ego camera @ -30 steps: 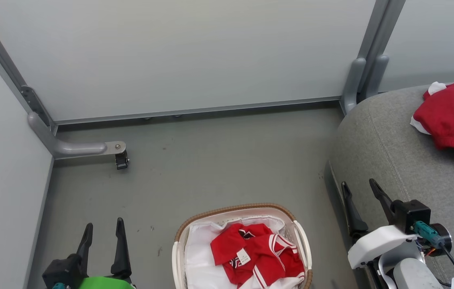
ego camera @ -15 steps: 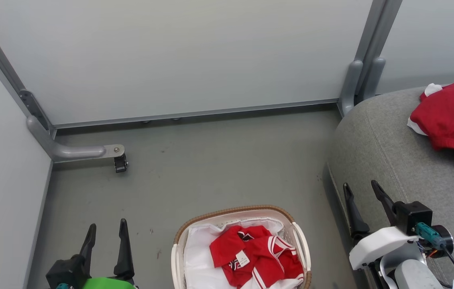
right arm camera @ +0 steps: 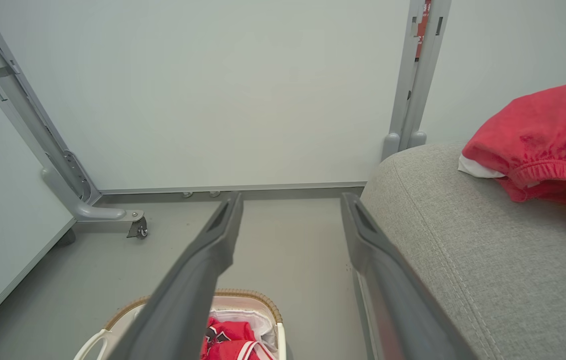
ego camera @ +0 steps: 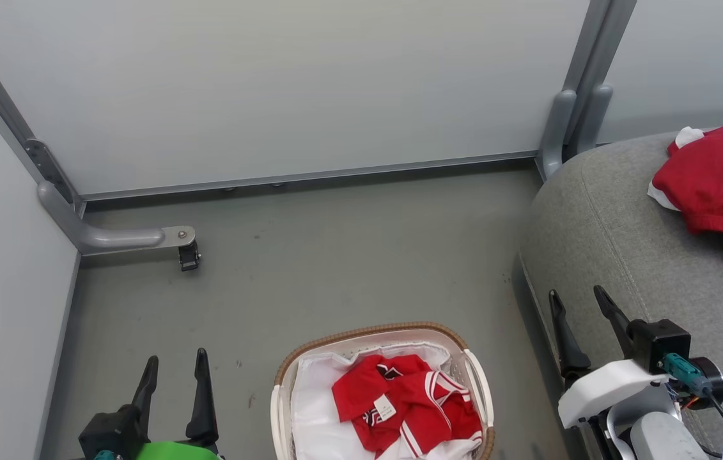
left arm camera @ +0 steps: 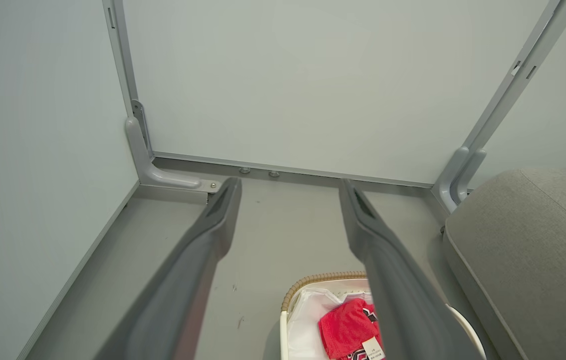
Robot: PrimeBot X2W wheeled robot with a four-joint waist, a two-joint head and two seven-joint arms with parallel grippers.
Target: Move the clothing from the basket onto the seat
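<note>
Half done: red shorts [ego camera: 719, 185] on the grey sofa seat [ego camera: 623, 255]. 1 red jersey [ego camera: 406, 409] left in the white basket [ego camera: 367, 332] on the floor [ego camera: 335, 255]. Empty, spread apart: left gripper [ego camera: 177, 356] and right gripper [ego camera: 576, 292].

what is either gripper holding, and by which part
Nothing: left gripper and right gripper are open and empty; the red garment lies in the white plastic basket.

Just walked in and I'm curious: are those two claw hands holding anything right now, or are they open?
Left gripper: open, fingers apart, holding nothing.
Right gripper: open, fingers apart, holding nothing.
</note>
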